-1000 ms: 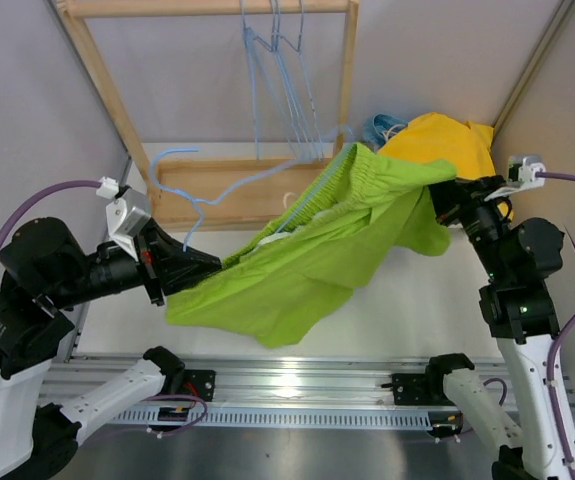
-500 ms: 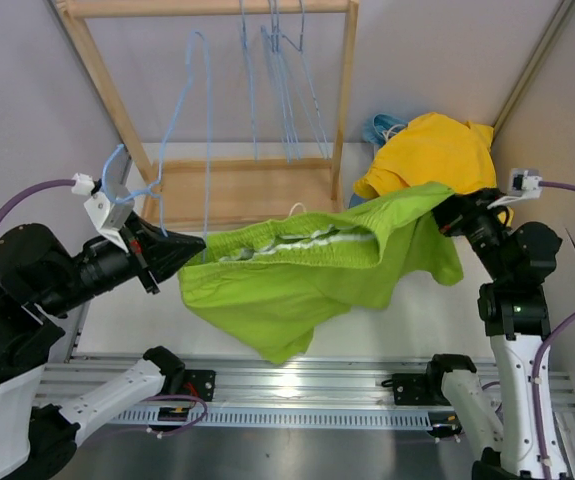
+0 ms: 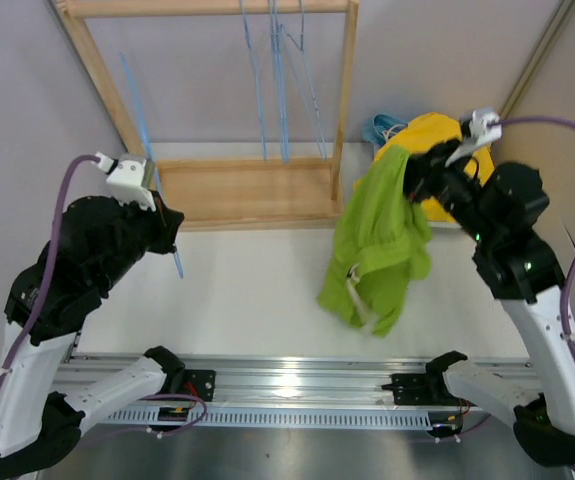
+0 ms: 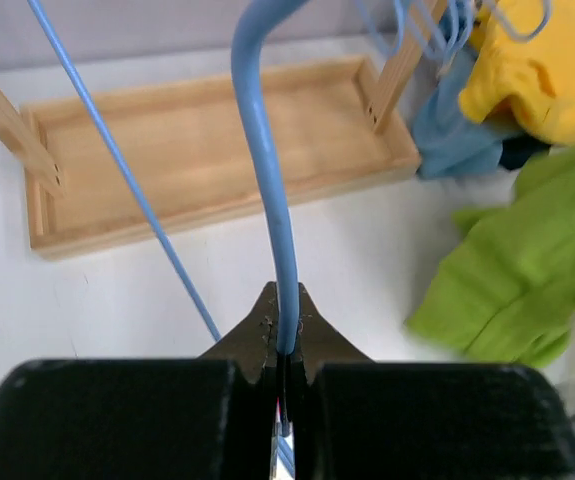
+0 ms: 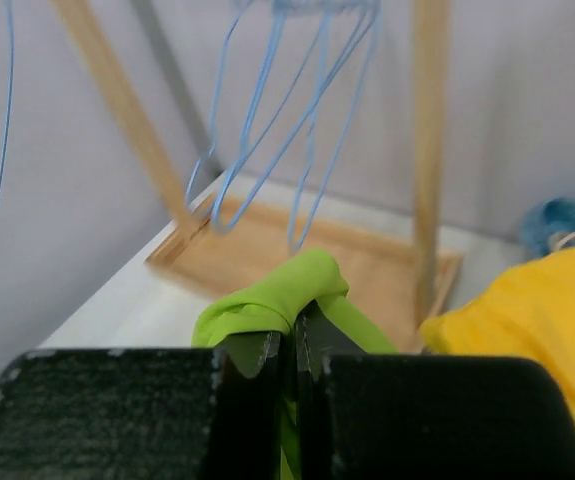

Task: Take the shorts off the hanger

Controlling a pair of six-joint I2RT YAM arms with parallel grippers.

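My right gripper (image 3: 414, 172) is shut on the lime green shorts (image 3: 379, 240), which hang free from it above the table; the pinched fold shows between the jaws in the right wrist view (image 5: 289, 296). My left gripper (image 3: 159, 215) is shut on a bare light blue hanger (image 3: 147, 150), whose wire runs up from the jaws in the left wrist view (image 4: 272, 200). The shorts and the hanger are apart. Yellow shorts (image 3: 437, 140) lie heaped at the back right, with light blue shorts (image 3: 379, 128) beside them.
A wooden rack (image 3: 237, 190) with a base tray stands at the back, with several empty blue hangers (image 3: 282, 60) on its top bar. The heap also shows in the left wrist view (image 4: 537, 60). A rail (image 3: 287, 385) runs along the near edge.
The shorts have come off the hanger. My left gripper has moved the bare hanger down and back to the left. My right gripper has risen with the shorts, which now hang down.
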